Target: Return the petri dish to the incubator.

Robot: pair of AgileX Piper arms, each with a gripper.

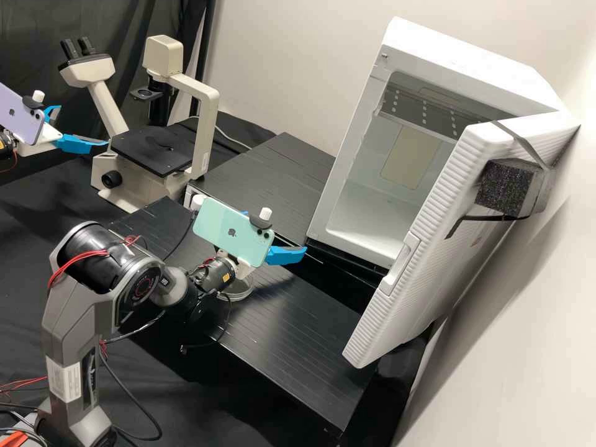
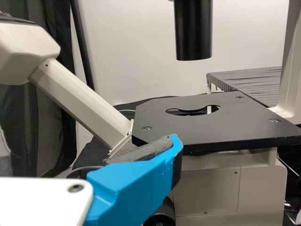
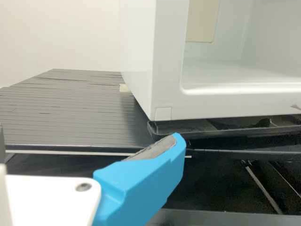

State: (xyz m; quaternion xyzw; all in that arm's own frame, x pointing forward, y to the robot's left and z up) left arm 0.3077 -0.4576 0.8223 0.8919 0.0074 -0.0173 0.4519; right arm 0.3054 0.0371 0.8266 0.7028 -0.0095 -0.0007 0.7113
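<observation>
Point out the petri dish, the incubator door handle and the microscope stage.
Petri dish [image 1: 241, 291]: high view, on its clear side facing the camera.
Incubator door handle [image 1: 400, 264]: high view, middle of the grip.
Microscope stage [image 2: 197, 131]: left wrist view, flat black top beside its opening.

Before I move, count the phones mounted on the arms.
2: the mint-green phone on the right arm, near the incubator, and the lilac phone on the left arm, near the microscope.
</observation>
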